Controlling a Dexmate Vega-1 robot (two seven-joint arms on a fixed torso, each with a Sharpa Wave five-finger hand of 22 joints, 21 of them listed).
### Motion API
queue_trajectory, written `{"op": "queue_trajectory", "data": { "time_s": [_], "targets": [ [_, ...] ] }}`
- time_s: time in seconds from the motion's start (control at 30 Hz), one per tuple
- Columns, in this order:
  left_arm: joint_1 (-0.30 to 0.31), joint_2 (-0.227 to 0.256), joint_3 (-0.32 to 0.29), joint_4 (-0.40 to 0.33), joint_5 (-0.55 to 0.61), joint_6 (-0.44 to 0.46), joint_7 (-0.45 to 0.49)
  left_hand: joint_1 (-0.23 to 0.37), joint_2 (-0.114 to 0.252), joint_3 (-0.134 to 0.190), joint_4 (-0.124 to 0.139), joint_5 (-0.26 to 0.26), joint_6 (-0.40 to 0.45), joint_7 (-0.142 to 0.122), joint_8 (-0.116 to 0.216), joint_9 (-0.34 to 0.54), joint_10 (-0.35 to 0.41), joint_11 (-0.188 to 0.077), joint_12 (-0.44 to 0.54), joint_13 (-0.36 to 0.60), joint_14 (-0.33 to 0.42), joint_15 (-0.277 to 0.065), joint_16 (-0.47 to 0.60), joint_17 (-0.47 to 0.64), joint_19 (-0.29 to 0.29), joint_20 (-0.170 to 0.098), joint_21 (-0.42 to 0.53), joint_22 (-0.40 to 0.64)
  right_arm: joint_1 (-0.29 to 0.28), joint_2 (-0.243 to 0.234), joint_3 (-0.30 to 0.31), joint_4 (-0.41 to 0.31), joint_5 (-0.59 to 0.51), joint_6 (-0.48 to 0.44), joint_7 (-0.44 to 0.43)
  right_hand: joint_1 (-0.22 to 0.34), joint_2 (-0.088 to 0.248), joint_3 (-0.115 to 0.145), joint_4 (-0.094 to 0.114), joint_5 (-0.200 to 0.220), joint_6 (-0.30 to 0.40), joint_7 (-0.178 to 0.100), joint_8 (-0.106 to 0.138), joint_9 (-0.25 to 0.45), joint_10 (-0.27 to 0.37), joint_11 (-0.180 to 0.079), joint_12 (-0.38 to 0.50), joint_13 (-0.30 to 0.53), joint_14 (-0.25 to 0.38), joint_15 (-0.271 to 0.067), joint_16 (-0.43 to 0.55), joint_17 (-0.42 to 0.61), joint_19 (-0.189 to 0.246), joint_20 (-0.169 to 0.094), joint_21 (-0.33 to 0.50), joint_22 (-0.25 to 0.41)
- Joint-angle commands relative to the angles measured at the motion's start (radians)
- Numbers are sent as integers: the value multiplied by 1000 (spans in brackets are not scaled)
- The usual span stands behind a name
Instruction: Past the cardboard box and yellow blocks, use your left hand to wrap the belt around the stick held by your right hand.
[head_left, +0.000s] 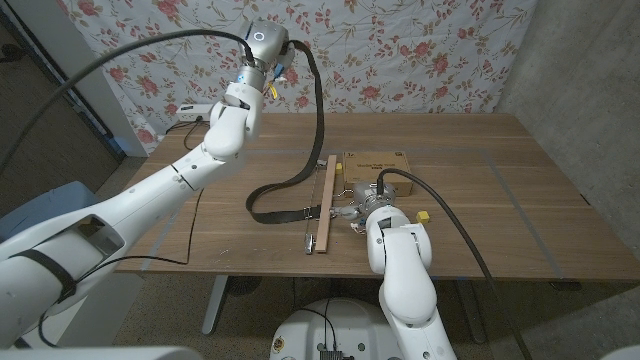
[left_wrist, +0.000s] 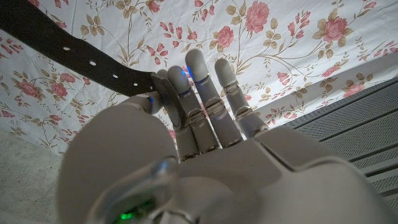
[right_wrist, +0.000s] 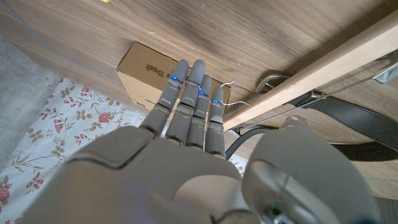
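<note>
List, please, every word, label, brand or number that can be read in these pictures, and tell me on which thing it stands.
Box: dark print on its side, seen upside down in the right wrist view; it seems to end in "Track", the rest is too blurred to read.
Box in the head view: the print is too small to read.
Belt: punched holes, no text.
Stick: no text.

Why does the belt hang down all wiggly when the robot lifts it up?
Probably because the belt is soft and floppy: it droops from the raised left hand in a long curve down to the table. It looks light, since fingers alone pinch its end. The stick by the right hand stays straight, so it seems stiff.
</note>
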Motion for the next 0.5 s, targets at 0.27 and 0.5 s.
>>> {"op": "queue_trajectory", "data": {
  "time_s": [0.27, 0.5],
  "targets": [
    [4, -9, 5, -8, 30, 15, -23, 6, 2, -1, 4, 3, 22, 8, -5, 2, 26, -28, -7, 7, 8, -29, -5, 7, -5, -1, 7, -2, 32, 22, -4, 143, -81, -37, -58, -8, 3, -11, -1, 10, 1, 1, -3, 4, -4, 0, 2, 4, -5, 1, 2, 2, 11, 3, -10, 3],
    [-1, -17, 8, -1, 39, 16, -31, 6, 2, -1, 4, 3, 24, 9, -7, 2, 28, -29, -10, 7, 12, -28, -10, 3, -6, 0, 9, -1, 45, 23, -20, 174, -76, -36, -46, -19, 1, -17, 2, 11, 2, 4, -4, 5, -3, 2, 3, 4, -3, 6, 4, 2, 11, 5, -15, 3]
  ]
}}
